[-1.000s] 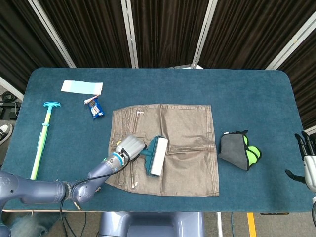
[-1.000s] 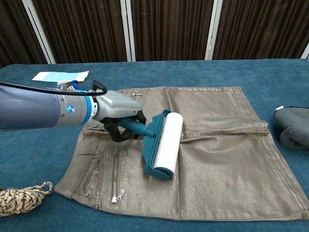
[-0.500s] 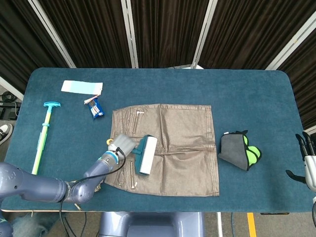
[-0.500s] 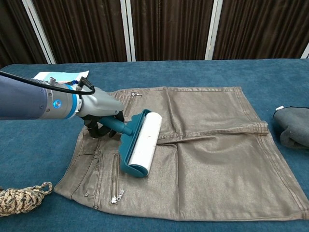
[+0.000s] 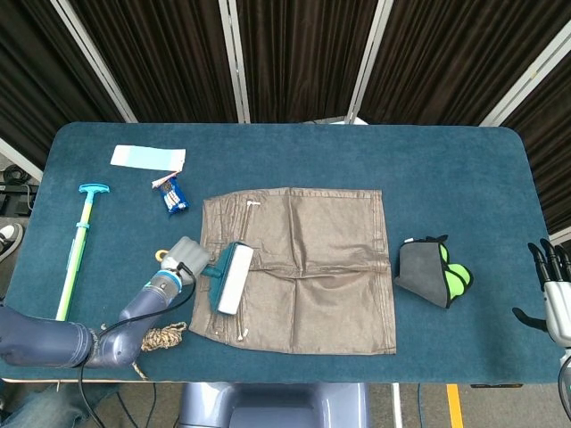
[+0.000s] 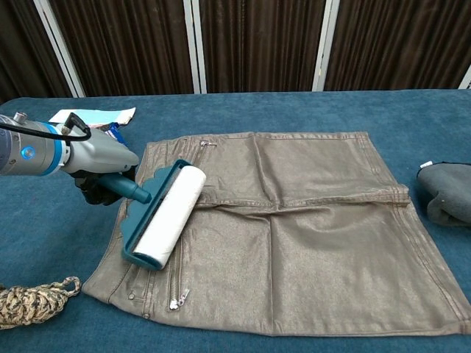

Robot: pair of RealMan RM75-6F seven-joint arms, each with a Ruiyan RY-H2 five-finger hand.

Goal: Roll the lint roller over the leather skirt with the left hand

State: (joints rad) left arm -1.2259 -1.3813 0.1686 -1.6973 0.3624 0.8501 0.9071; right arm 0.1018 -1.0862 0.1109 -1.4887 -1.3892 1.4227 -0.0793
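Observation:
A brown leather skirt (image 5: 303,267) (image 6: 294,220) lies flat in the middle of the blue table (image 5: 294,152). My left hand (image 5: 186,257) (image 6: 99,168) grips the teal handle of a lint roller (image 5: 230,278) (image 6: 163,215). Its white roll rests on the skirt's left part, near the waistband and zipper. My right hand (image 5: 551,285) hangs off the table's right edge with fingers spread, holding nothing; the chest view does not show it.
A grey and green cloth bundle (image 5: 433,272) (image 6: 445,195) sits right of the skirt. A green long-handled tool (image 5: 76,254), a white paper (image 5: 147,158), a small blue packet (image 5: 174,196) lie at the left. A coiled rope (image 5: 162,337) (image 6: 33,301) lies near the front left edge.
My left hand has drawn the lint roller leftward across the skirt, from near its middle to its left edge. The right hand has stayed put.

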